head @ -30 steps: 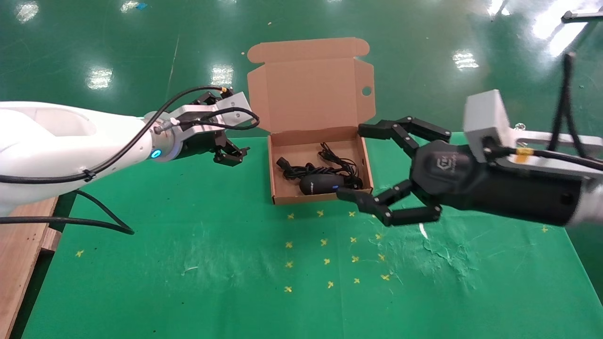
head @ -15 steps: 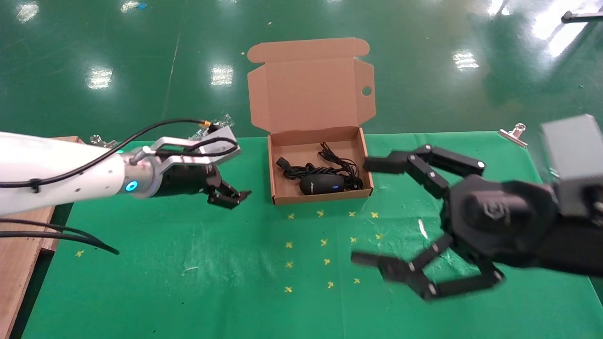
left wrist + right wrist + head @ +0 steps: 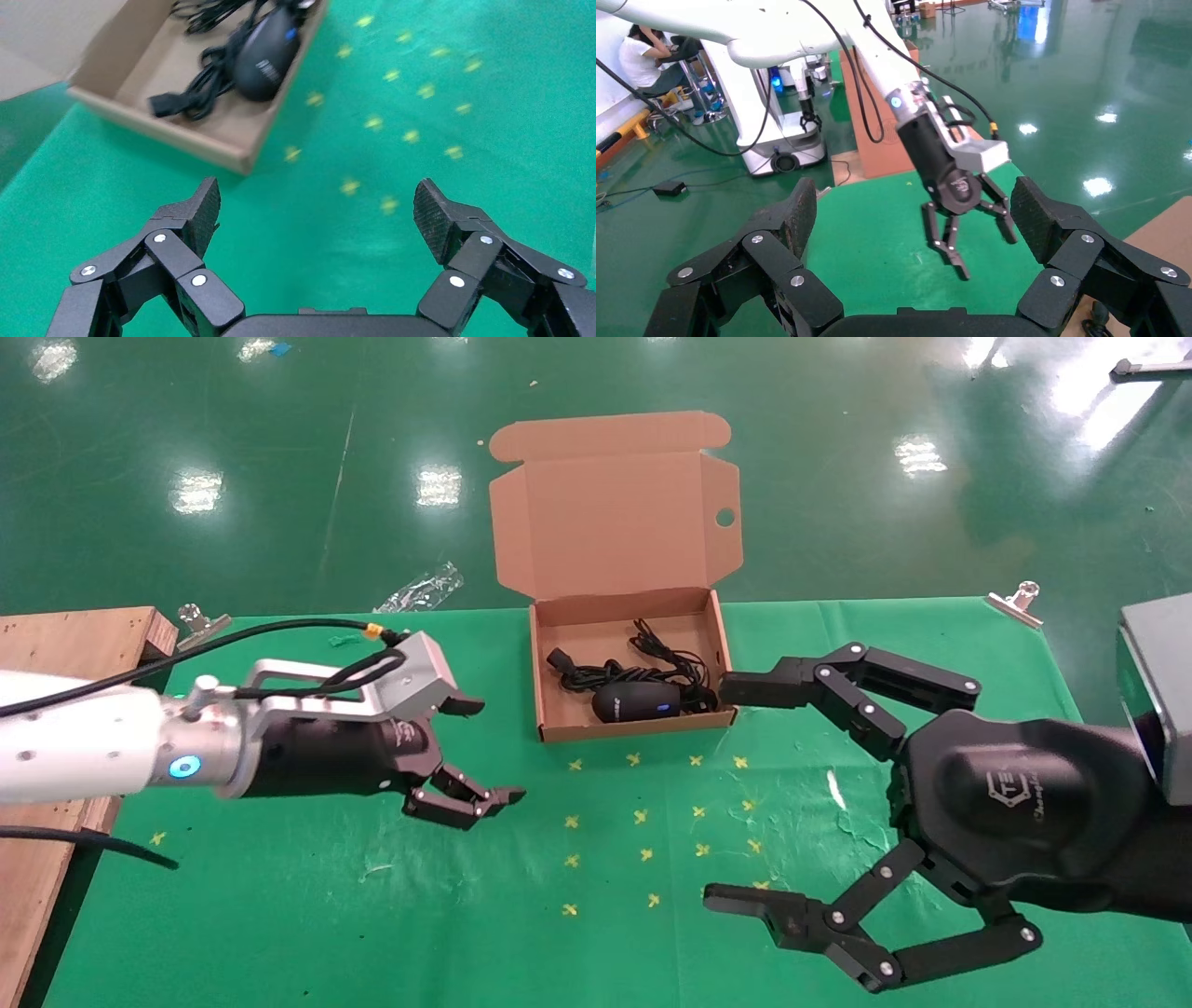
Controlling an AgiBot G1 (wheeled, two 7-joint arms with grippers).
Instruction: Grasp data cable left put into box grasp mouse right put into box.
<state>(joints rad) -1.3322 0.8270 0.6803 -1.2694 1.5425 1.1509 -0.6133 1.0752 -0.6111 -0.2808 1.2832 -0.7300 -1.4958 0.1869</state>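
The brown cardboard box (image 3: 633, 729) stands open at the back middle of the green mat, its lid up. Inside lie the black mouse (image 3: 636, 701) with its thin cord and the thick black data cable (image 3: 596, 672) with its plug at the left end. My left gripper (image 3: 489, 752) is open and empty, hovering over the mat left of and nearer than the box. My right gripper (image 3: 715, 792) is open wide and empty, right of and nearer than the box. The left wrist view shows the left gripper (image 3: 316, 196), the box (image 3: 176, 133), the mouse (image 3: 266, 53) and the cable plug (image 3: 165, 105). The right wrist view shows the right gripper (image 3: 912, 203) facing the left gripper (image 3: 968, 232).
A wooden board (image 3: 56, 645) lies at the mat's left edge. Metal clips (image 3: 1015, 598) hold the mat at its far corners. Several yellow crosses (image 3: 643, 817) mark the mat in front of the box. A clear plastic wrapper (image 3: 419, 587) lies on the floor beyond.
Both arms have drawn back from the box toward me. The right gripper has left the box's front right corner, and the left gripper has come down and nearer. Both stayed open.
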